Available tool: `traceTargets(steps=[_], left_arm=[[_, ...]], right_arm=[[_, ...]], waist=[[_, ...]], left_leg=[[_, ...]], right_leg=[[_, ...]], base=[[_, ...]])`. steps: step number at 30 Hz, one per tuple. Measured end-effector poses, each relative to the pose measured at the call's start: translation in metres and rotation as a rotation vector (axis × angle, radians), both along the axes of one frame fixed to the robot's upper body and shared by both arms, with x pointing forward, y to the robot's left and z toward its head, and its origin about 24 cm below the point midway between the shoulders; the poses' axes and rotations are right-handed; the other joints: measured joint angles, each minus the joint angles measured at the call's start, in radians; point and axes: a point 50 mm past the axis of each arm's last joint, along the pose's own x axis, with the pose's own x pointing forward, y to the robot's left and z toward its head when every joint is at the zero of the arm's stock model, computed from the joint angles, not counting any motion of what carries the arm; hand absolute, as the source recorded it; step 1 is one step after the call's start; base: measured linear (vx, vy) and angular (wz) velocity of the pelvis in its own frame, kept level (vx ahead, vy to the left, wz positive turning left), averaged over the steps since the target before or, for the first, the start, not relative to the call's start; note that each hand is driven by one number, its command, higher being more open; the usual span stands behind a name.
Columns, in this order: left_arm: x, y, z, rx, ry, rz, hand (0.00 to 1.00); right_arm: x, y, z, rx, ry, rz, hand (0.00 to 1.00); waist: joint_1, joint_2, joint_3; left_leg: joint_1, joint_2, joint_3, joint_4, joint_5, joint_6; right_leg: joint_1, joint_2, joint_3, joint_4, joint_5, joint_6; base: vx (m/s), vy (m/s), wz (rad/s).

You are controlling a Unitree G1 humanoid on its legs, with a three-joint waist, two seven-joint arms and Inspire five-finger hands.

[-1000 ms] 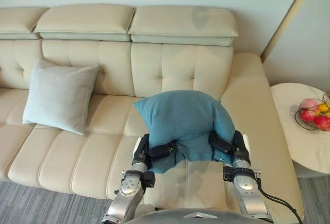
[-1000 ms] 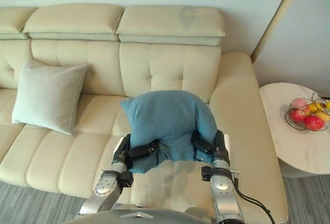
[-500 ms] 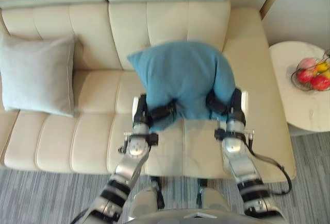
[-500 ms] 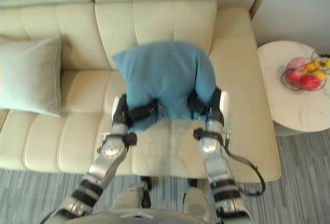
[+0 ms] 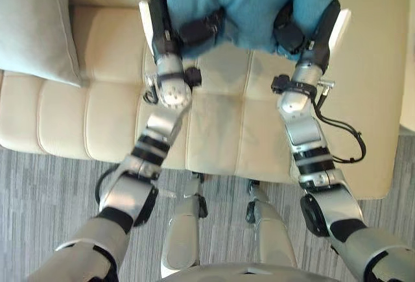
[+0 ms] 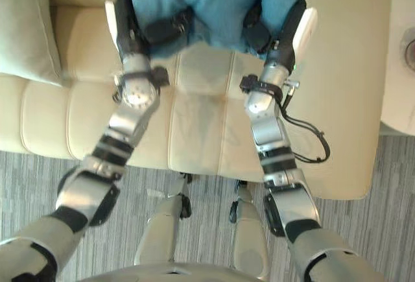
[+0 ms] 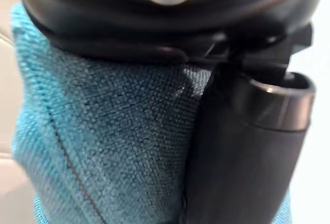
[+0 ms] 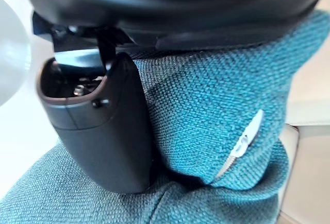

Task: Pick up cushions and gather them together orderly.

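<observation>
Teal cushion (image 5: 241, 0) is held up btwn both hands over the right part of the cream sofa (image 5: 217, 133). Its top is cut off by the frame edge, so the full shape can't be made out. Whether its lower edge touches the seat can't be told.

Left hand (image 5: 198, 29): thumb clamped onto the cushion's lower left corner, cloth bunched under it. The back of the hand is at the cushion's left side, in view. Right hand (image 5: 290, 34): same on the lower right corner, thumb pressed into the fabric. Right wrist view shows a silver zip (image 8: 246, 137) along a seam just beside that thumb, w/ the weave folded round it.

Pale grey cushion (image 5: 31, 26) leans on the sofa well to the left, apart from the teal one, cropped at top and side. White side table (image 6: 401, 94) is just past the sofa's right arm, mostly out of frame. Grey striped carpet (image 5: 45, 185) lies in front of the sofa.
</observation>
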Motion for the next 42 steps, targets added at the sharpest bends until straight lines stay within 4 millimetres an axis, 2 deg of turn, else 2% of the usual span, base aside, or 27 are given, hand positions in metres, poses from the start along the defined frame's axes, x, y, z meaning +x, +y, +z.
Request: traceTargets(steps=[2, 5, 7, 9, 11, 12, 15, 22, 25, 29, 31, 32, 33, 35, 38, 39, 41, 42], left_arm=[[0.005, 0.002, -0.006, 0.013, 0.04, -0.005, 1.0], [0.01, 0.003, -0.017, 0.0, 0.096, -0.018, 1.0], [0.01, 0.001, -0.025, -0.012, 0.12, -0.035, 1.0], [0.009, 0.001, -0.045, -0.049, 0.175, -0.044, 1.0], [0.004, 0.0, -0.079, -0.094, 0.265, -0.051, 1.0], [0.003, 0.0, -0.085, -0.106, 0.28, -0.05, 1.0], [-0.009, -0.001, -0.121, -0.124, 0.348, -0.049, 1.0], [-0.029, -0.003, -0.152, -0.178, 0.392, -0.085, 1.0], [-0.04, 0.001, -0.171, -0.212, 0.44, -0.088, 1.0], [-0.053, 0.013, -0.186, -0.279, 0.465, -0.077, 1.0], [-0.059, 0.02, -0.192, -0.295, 0.477, -0.064, 1.0], [-0.066, 0.03, -0.198, -0.309, 0.485, -0.041, 1.0], [-0.066, 0.03, -0.198, -0.31, 0.485, -0.039, 1.0], [-0.081, 0.048, -0.214, -0.324, 0.52, 0.009, 1.0], [-0.103, 0.062, -0.242, -0.322, 0.608, 0.039, 1.0], [-0.118, 0.067, -0.259, -0.328, 0.669, 0.053, 1.0], [-0.135, 0.073, -0.279, -0.336, 0.746, 0.068, 1.0], [-0.15, 0.077, -0.298, -0.339, 0.83, 0.073, 1.0]], right_arm=[[0.004, 0.003, -0.004, 0.059, 0.032, 0.035, 1.0], [0.007, 0.006, -0.007, 0.082, 0.06, 0.073, 1.0], [0.007, 0.008, -0.013, 0.101, 0.082, 0.095, 1.0], [0.005, 0.012, -0.028, 0.112, 0.124, 0.113, 1.0], [0.0, 0.015, -0.055, 0.135, 0.198, 0.123, 1.0], [-0.001, 0.014, -0.059, 0.135, 0.209, 0.121, 1.0], [-0.009, 0.01, -0.088, 0.139, 0.291, 0.119, 1.0], [-0.027, 0.001, -0.125, 0.168, 0.368, 0.101, 1.0], [-0.043, -0.008, -0.144, 0.205, 0.4, 0.076, 1.0], [-0.061, -0.025, -0.15, 0.227, 0.381, 0.023, 1.0], [-0.071, -0.036, -0.154, 0.239, 0.38, -0.014, 1.0], [-0.079, -0.043, -0.16, 0.243, 0.392, -0.032, 1.0], [-0.08, -0.043, -0.161, 0.243, 0.394, -0.032, 1.0], [-0.098, -0.05, -0.178, 0.239, 0.444, -0.03, 1.0], [-0.124, -0.056, -0.206, 0.25, 0.556, -0.011, 1.0], [-0.14, -0.059, -0.224, 0.283, 0.624, -0.003, 1.0], [-0.153, -0.061, -0.241, 0.31, 0.695, 0.012, 1.0], [-0.166, -0.062, -0.261, 0.353, 0.777, 0.027, 1.0]], waist=[[0.0, 0.0, 0.015], [-0.001, 0.0, 0.058], [-0.001, -0.001, 0.062], [-0.002, -0.001, 0.062], [-0.004, -0.001, 0.062], [-0.004, -0.001, 0.062], [-0.005, -0.002, 0.062], [-0.007, -0.004, 0.061], [-0.004, -0.015, 0.054], [-0.004, -0.028, 0.046], [-0.004, -0.029, 0.046], [-0.004, -0.037, 0.041], [-0.004, -0.037, 0.041], [-0.002, -0.052, 0.015], [-0.002, -0.063, -0.032], [-0.004, -0.065, -0.069], [-0.005, -0.066, -0.106], [-0.01, -0.067, -0.134]], left_leg=[[-0.026, -0.002, 0.0, 0.0, 0.012, -0.016], [-0.03, -0.001, 0.0, 0.0, 0.012, -0.017], [-0.044, 0.0, 0.0, -0.001, 0.012, -0.017], [-0.049, 0.003, 0.003, -0.002, 0.012, -0.017], [-0.046, 0.004, 0.003, -0.002, 0.012, -0.017], [-0.046, 0.004, 0.003, -0.002, 0.012, -0.017], [-0.03, 0.008, 0.004, -0.02, 0.014, -0.019], [-0.003, 0.008, 0.003, -0.021, 0.005, -0.015], [0.032, 0.007, 0.003, -0.021, -0.003, -0.005], [0.065, 0.008, 0.006, -0.021, -0.014, 0.01], [0.098, 0.007, 0.009, -0.021, -0.017, 0.01], [0.141, 0.006, 0.018, -0.021, -0.03, 0.009], [0.144, 0.006, 0.019, -0.021, -0.03, 0.009], [0.219, 0.009, 0.045, -0.021, -0.057, 0.006], [0.3, 0.01, 0.058, -0.021, -0.083, 0.001], [0.328, 0.011, 0.059, -0.021, -0.092, -0.004], [0.352, 0.011, 0.059, -0.02, -0.093, -0.005], [0.378, 0.011, 0.059, -0.02, -0.095, -0.007]], right_leg=[[-0.034, -0.006, -0.005, 0.023, -0.003, -0.003], [-0.056, -0.009, -0.014, 0.062, -0.014, -0.014], [-0.078, -0.01, -0.016, 0.079, -0.02, -0.017], [-0.09, -0.01, -0.017, 0.092, -0.024, -0.02], [-0.1, -0.013, -0.022, 0.121, -0.042, -0.025], [-0.102, -0.013, -0.023, 0.127, -0.045, -0.025], [-0.105, -0.015, -0.038, 0.157, -0.063, -0.031], [-0.077, -0.019, -0.052, 0.166, -0.068, -0.031], [-0.039, -0.021, -0.06, 0.166, -0.082, -0.028], [-0.004, -0.023, -0.07, 0.167, -0.09, -0.028], [0.03, -0.025, -0.072, 0.168, -0.097, -0.025], [0.067, -0.028, -0.072, 0.17, -0.106, -0.024], [0.07, -0.028, -0.072, 0.17, -0.107, -0.024], [0.139, -0.031, -0.075, 0.17, -0.131, -0.021], [0.224, -0.03, -0.077, 0.158, -0.157, -0.016], [0.263, -0.026, -0.079, 0.134, -0.161, -0.014], [0.301, -0.022, -0.082, 0.104, -0.161, -0.013], [0.347, -0.019, -0.09, 0.073, -0.16, -0.01]], base=[[0.05, 0.026, 0.05], [0.04, 0.017, 0.01], [0.05, 0.011, -0.01], [0.05, 0.0, -0.03], [0.06, -0.014, 0.02], [0.06, -0.022, 0.04], [0.04, -0.028, 0.03], [0.04, -0.026, 0.03], [0.06, -0.042, 0.05], [0.05, -0.051, 0.04], [0.05, -0.06, 0.01], [0.07, -0.082, -0.03], [0.08, -0.095, -0.08], [0.09, -0.094, -0.07], [0.13, -0.076, 0.0], [0.17, -0.051, 0.0], [0.15, -0.022, 0.04], [0.09, -0.003, 0.11]])
